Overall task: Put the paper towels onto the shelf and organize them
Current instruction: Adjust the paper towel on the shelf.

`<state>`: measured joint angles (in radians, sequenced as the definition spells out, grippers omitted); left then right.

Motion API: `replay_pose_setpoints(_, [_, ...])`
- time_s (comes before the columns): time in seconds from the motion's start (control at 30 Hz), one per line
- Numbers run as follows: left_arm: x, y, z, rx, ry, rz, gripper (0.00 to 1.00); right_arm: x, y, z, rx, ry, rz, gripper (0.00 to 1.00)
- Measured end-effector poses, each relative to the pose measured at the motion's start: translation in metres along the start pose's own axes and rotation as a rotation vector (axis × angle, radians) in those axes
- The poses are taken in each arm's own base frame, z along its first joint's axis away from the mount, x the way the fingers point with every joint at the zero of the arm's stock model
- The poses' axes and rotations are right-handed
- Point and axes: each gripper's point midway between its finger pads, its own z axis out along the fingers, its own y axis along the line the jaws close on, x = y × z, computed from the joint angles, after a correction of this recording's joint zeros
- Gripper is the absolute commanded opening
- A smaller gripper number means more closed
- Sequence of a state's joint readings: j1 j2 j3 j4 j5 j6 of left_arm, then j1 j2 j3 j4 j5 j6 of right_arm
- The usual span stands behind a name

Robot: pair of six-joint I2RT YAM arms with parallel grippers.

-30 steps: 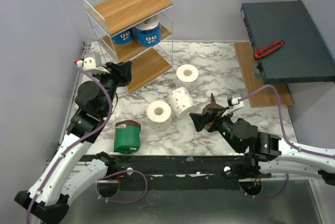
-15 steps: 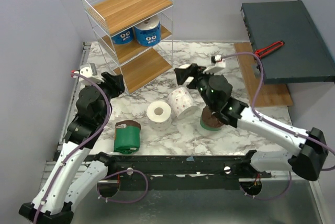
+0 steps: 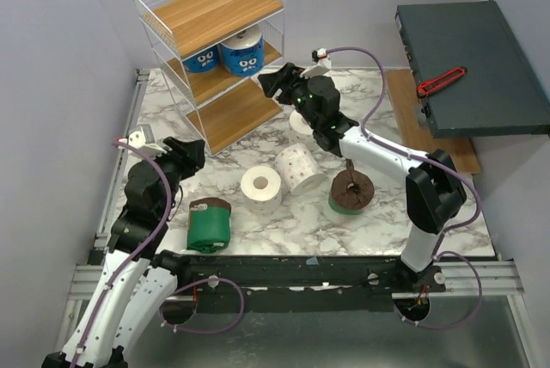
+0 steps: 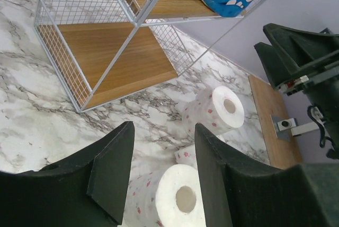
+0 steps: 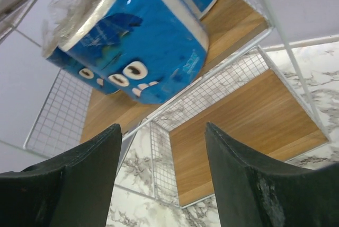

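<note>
Blue-wrapped paper towels (image 3: 241, 52) stand paired on the shelf (image 3: 215, 7), seemingly for order, with the right gripper (image 3: 268, 82) spread and empty at their four o'clock.

Overhead, two wrist close-ups — common shelf (image 3: 215, 7)

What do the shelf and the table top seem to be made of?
Shelf: thin white-coated metal wire, seen in the grid sides; boards of light-brown wood or laminate, grain visible. Table top: white marble look with grey veins, perhaps only printed.
</note>
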<state>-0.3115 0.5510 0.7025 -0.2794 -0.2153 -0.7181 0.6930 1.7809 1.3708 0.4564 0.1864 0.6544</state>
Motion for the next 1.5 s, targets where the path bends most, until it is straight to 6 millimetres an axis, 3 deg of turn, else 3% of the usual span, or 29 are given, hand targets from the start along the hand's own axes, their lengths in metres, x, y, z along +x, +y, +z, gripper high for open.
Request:
replay_pose_setpoints(0.17, [0.002, 0.005, -0.012, 0.011, -0.011, 0.017, 0.53, -0.008, -0.021, 0.017, 0.017, -0.023, 0.018, 0.60])
replay_pose_setpoints(0.3, [0.017, 0.014, -0.014, 0.002, 0.029, 0.043, 0.53, -0.019, -0.029, 0.033, 0.011, -0.051, 0.022, 0.55])
replay_pose_setpoints(0.5, [0.043, 0.023, -0.013, 0.012, 0.108, 0.074, 0.53, -0.021, -0.018, 0.057, -0.056, -0.053, 0.020, 0.52])
replay_pose_setpoints(0.83, [0.045, 0.019, -0.016, 0.040, 0.117, 0.084, 0.53, -0.008, -0.004, 0.071, -0.139, -0.006, 0.020, 0.53])
replay_pose_setpoints(1.23, [0.058, 0.023, -0.016, 0.048, 0.154, 0.087, 0.53, 0.000, 0.000, 0.074, -0.168, 0.020, 0.034, 0.58])
replay_pose_setpoints(1.37, [0.059, 0.023, -0.016, 0.049, 0.155, 0.087, 0.53, 0.005, -0.006, 0.064, -0.148, 0.040, 0.030, 0.62])
replay_pose_setpoints(1.5, [0.059, 0.022, -0.016, 0.051, 0.155, 0.087, 0.53, -0.002, -0.005, 0.040, -0.136, 0.049, 0.021, 0.70])
